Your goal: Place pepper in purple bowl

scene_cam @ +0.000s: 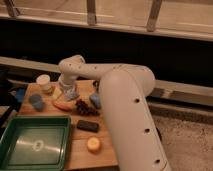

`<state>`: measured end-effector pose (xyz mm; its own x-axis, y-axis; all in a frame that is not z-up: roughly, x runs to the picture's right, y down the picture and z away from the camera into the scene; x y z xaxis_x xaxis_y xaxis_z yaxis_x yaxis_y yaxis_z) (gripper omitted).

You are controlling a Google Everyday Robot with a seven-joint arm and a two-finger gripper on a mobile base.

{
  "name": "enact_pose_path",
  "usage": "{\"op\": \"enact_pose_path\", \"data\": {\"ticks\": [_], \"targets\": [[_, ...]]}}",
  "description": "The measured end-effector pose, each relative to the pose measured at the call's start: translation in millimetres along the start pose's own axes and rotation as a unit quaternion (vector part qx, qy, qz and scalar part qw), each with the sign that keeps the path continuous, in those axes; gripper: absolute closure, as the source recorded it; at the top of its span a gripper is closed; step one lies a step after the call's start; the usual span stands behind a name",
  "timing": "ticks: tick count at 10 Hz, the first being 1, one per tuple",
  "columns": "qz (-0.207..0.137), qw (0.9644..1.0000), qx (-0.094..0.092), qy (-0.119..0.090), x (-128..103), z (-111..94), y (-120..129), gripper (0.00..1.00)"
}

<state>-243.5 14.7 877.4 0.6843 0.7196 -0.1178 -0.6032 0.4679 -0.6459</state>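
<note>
The pepper is a small orange-red tapered piece lying on the wooden table, left of a dark grape bunch. My gripper hangs from the white arm's wrist, just above and slightly behind the pepper, pointing down at the table. The purple bowl is not in view.
A green tray fills the table's front left. A white cup and a blue object stand at the left. A black block and a yellow round item lie in front. My large white arm covers the table's right side.
</note>
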Motion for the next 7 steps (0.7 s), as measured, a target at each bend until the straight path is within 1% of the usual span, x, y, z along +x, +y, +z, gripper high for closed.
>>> {"op": "enact_pose_path", "data": {"ticks": [2,3,4,7], "targets": [[-0.004,1.0,-0.001,0.003,-1,2,2,0.2],[-0.006,0.9999,-0.003,0.009,-1,8,4,0.2],[-0.012,0.9997,-0.012,0.015,-2,22,12,0.2],[-0.016,0.999,-0.034,0.023,1,46,25,0.2]]}}
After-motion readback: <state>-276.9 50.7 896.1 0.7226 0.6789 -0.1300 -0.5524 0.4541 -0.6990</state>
